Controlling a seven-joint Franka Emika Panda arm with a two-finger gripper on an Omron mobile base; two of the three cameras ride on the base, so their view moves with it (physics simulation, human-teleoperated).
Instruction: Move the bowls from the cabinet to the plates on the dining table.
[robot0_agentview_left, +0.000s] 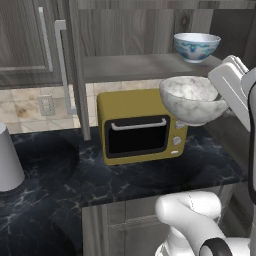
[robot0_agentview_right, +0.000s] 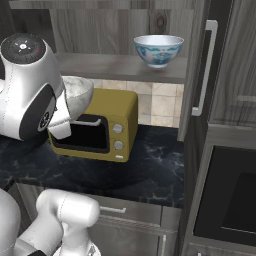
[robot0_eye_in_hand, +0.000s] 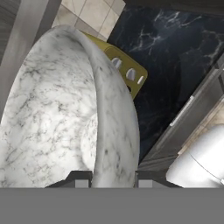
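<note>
While the white, blue-patterned round bowl (robot0_agentview_left: 196, 47) sits on the dark wood-grain cabinet's shelf (robot0_agentview_left: 135, 66), the 2 fingers (robot0_eye_in_hand: 82, 180) clamp the grey-white marbled stone bowl's (robot0_agentview_left: 192, 100) rim (above the yellow box-shaped microwave (robot0_agentview_left: 140, 126)).

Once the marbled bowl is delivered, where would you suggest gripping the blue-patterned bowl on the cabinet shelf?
Grip the blue-patterned bowl by its rim, one finger inside and one outside the wall. It stands upright on the cabinet shelf with its mouth open upward, so come from the open front, slightly above. The gripper holds the marbled bowl likewise.
</note>
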